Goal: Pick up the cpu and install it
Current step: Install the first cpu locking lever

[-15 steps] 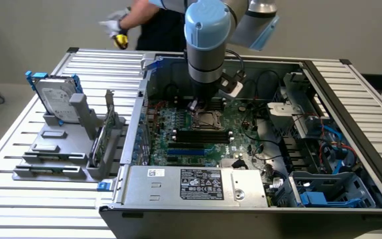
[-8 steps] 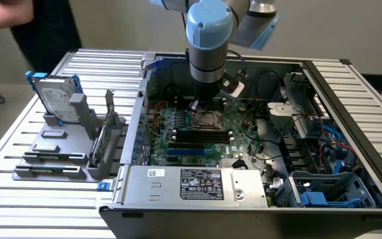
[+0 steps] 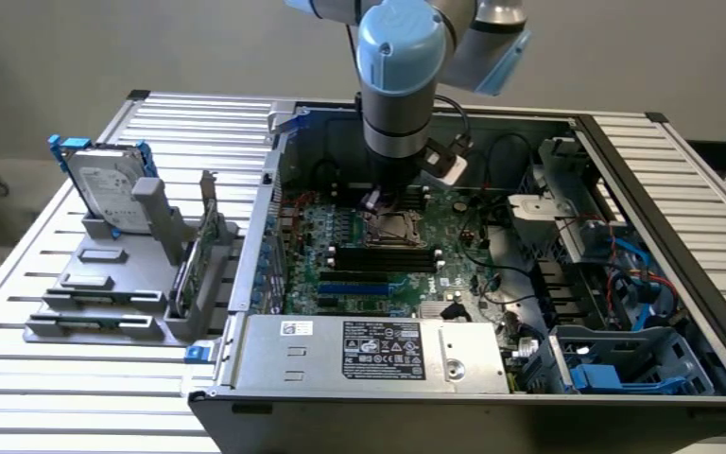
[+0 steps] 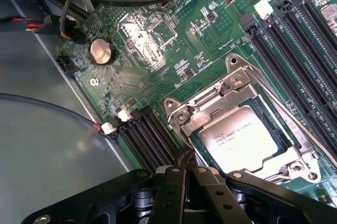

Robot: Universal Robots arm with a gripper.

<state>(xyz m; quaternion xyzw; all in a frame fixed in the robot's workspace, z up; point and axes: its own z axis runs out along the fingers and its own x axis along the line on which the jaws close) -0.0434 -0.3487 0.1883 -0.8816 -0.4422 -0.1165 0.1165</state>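
Observation:
The cpu (image 4: 239,137), a flat square chip with a dull silver printed top, lies inside the open metal-framed socket (image 4: 206,99) on the green motherboard (image 4: 142,40). In the wrist view my gripper (image 4: 187,162) hangs just beside the socket's edge, its two black fingers (image 4: 176,187) pressed together with nothing between them. The exterior view has the gripper (image 3: 381,198) low inside the computer case, just above the socket (image 3: 395,228), and the arm (image 3: 399,85) comes straight down from above.
Black memory slots (image 4: 295,50) flank the socket, with a coin battery (image 4: 101,51) and loose cables (image 4: 68,19) nearby. The case walls (image 3: 268,218), power supply (image 3: 376,350) and drive cage (image 3: 628,364) hem in the board. A hard drive (image 3: 105,184) stands in a grey rack outside.

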